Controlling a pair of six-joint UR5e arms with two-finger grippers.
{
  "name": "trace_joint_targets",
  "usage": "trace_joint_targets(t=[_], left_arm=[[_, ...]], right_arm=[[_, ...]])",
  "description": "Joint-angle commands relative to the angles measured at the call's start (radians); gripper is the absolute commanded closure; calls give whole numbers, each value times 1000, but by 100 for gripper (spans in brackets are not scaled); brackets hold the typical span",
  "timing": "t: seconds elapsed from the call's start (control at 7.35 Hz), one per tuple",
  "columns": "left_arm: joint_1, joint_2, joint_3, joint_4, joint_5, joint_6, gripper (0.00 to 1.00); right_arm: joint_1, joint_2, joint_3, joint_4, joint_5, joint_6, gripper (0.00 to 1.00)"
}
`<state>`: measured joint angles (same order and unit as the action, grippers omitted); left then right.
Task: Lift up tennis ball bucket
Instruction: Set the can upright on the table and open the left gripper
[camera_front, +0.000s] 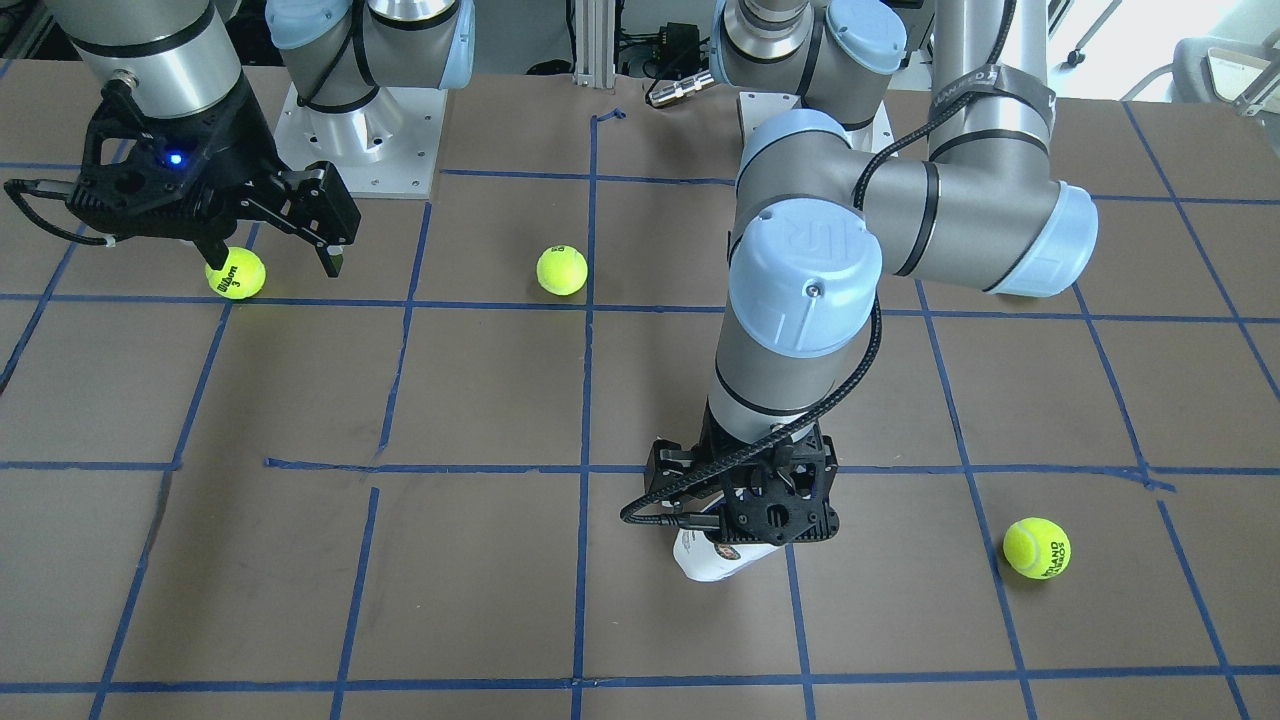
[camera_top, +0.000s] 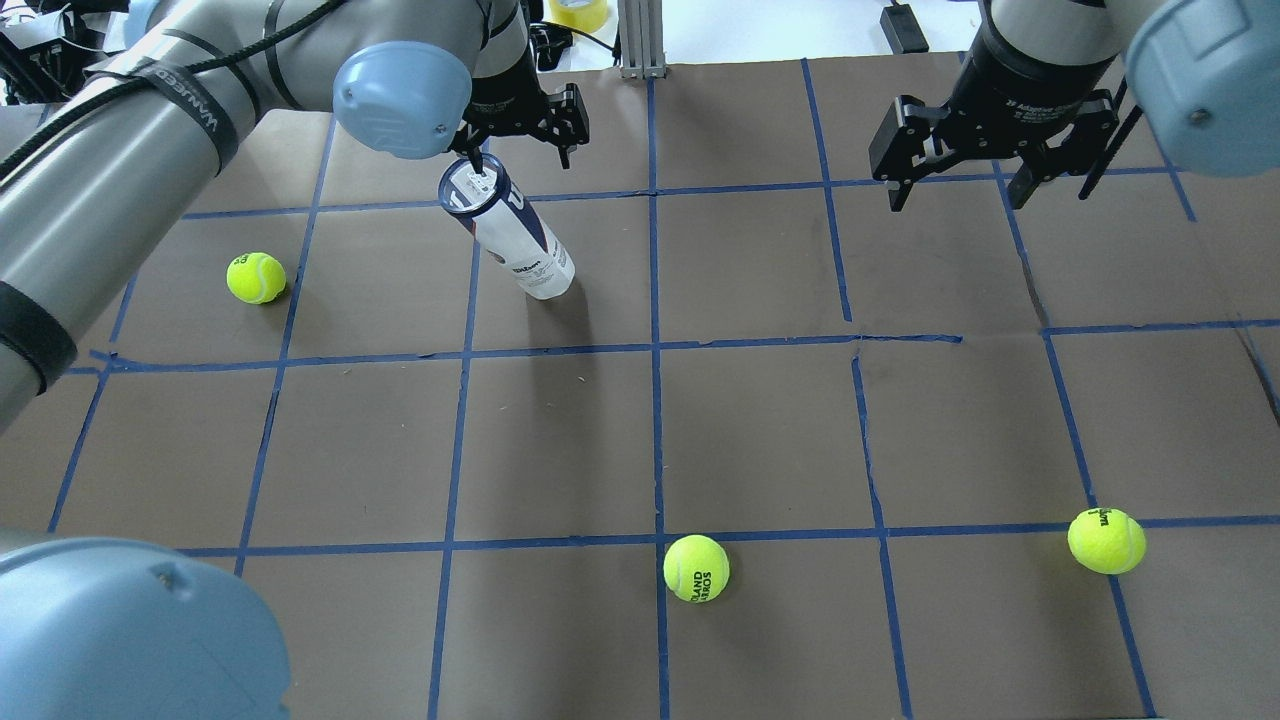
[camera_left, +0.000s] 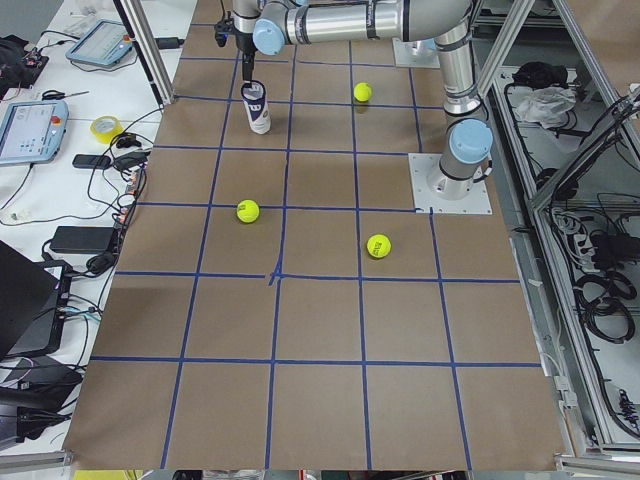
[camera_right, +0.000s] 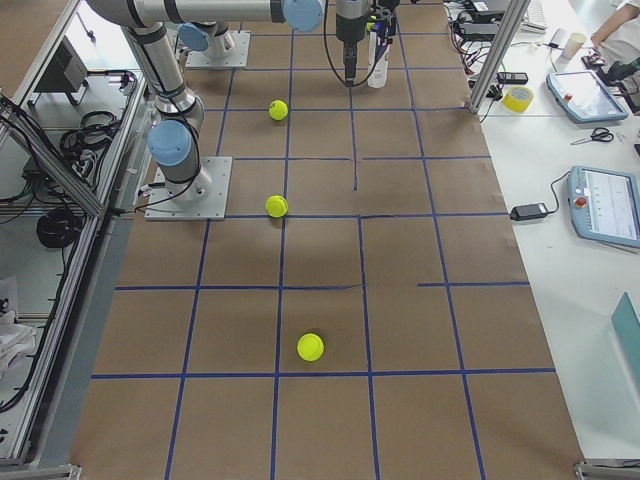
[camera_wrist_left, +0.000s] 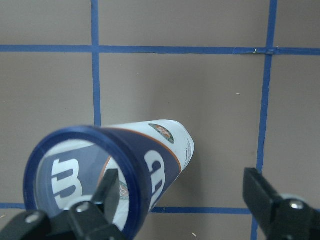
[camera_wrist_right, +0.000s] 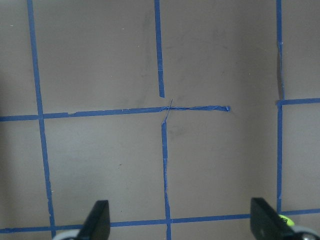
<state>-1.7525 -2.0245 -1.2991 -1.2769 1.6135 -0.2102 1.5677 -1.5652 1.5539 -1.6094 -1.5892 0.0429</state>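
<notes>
The tennis ball bucket (camera_top: 515, 245) is a clear can with a white, navy and orange Wilson label and a dark blue rim. It stands on the brown table a little left of the middle. It also shows in the front view (camera_front: 712, 562) under the left wrist. My left gripper (camera_top: 522, 158) is open over its top. In the left wrist view the left finger (camera_wrist_left: 107, 187) is inside the bucket's (camera_wrist_left: 150, 160) open mouth and the other finger is well outside. My right gripper (camera_top: 958, 192) is open and empty above the table.
Five yellow-green tennis balls lie on the table, among them one near the left (camera_top: 256, 277), one at the front middle (camera_top: 696, 568), one at the front right (camera_top: 1106, 540). In the front view, my right gripper (camera_front: 275, 250) hangs high above the table. Blue tape marks a grid.
</notes>
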Motion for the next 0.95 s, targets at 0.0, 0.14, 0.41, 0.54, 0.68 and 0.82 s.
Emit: trace_joint_targets(t=[0.0, 0.14, 0.41, 0.54, 0.68, 0.82], left_arm=[[1, 30, 43, -68, 2, 5, 0], [1, 33, 43, -68, 0, 3, 0], [1, 15, 43, -46, -10, 2, 0], [1, 15, 43, -45, -12, 3, 0], [1, 15, 43, -45, -12, 3, 0], [1, 18, 43, -44, -14, 3, 0]], right_arm=[[0, -1, 0, 2, 0, 0, 0], [0, -1, 0, 3, 0, 0, 0], [0, -1, 0, 5, 0, 0, 0], [0, -1, 0, 5, 0, 0, 0], [0, -1, 0, 5, 0, 0, 0], [0, -1, 0, 6, 0, 0, 0]])
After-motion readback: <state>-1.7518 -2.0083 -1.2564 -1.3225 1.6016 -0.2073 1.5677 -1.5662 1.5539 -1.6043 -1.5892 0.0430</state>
